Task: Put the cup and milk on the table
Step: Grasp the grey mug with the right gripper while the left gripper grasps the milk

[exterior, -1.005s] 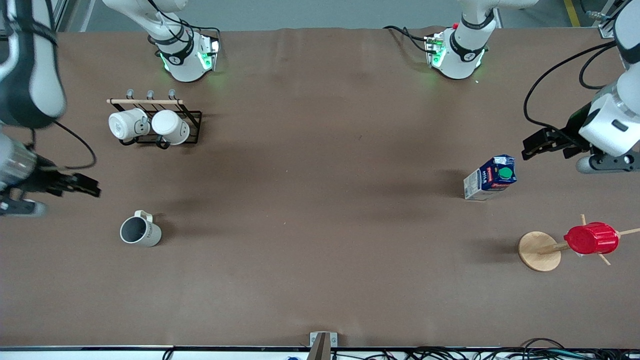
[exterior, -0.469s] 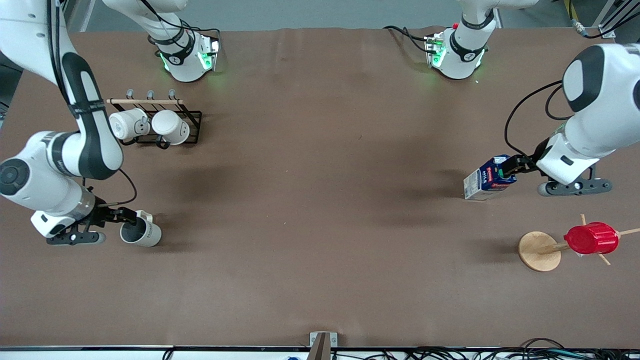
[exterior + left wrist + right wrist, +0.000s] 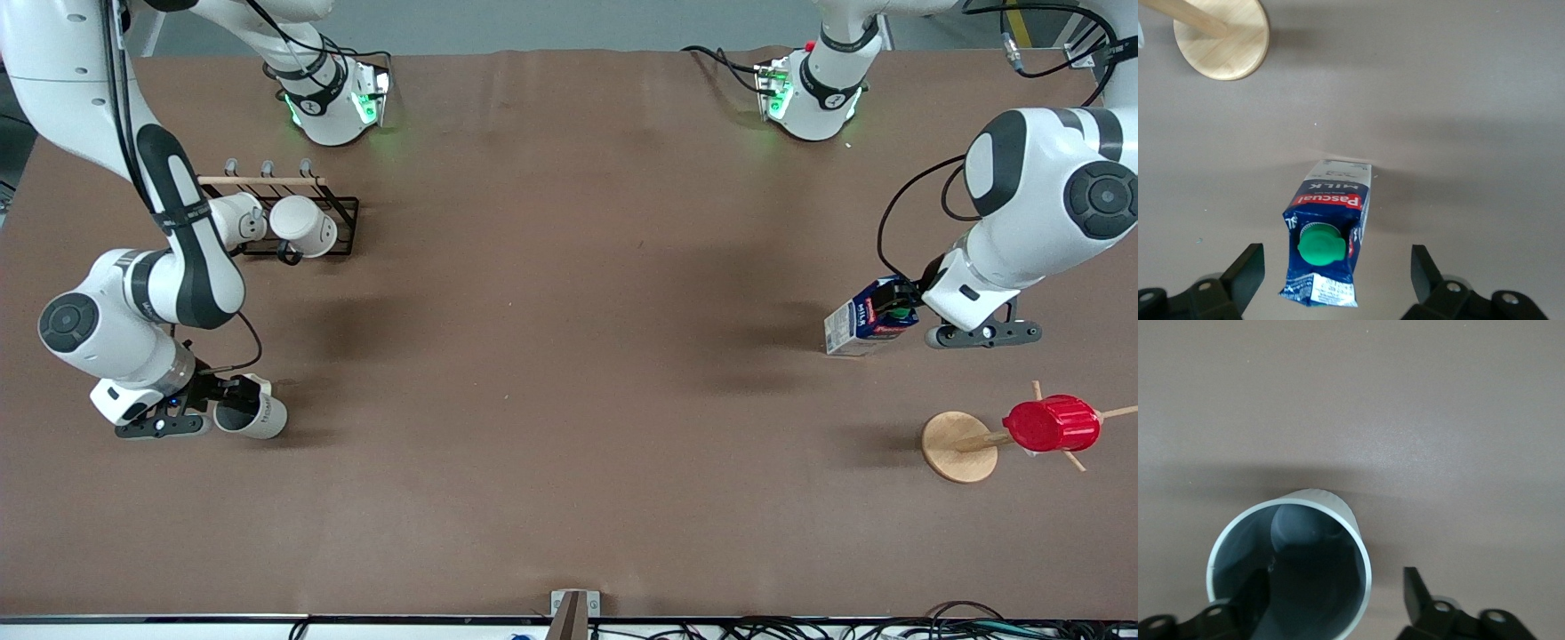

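The cup stands on the brown table toward the right arm's end. My right gripper is open at its rim. In the right wrist view one finger is inside the cup's grey hollow and the other finger is outside the wall. The milk stands on the table toward the left arm's end. My left gripper is open around the carton's top. In the left wrist view its fingers stand wide apart on either side of the green cap, clear of the carton.
A black wire rack holding two white mugs stands near the right arm's base. A wooden stand carrying a red ribbed cup is nearer the front camera than the milk. Its round base shows in the left wrist view.
Both arms swung in from the table's ends and came down. The right gripper moved onto the cup's rim, and the left gripper moved around the carton's top.
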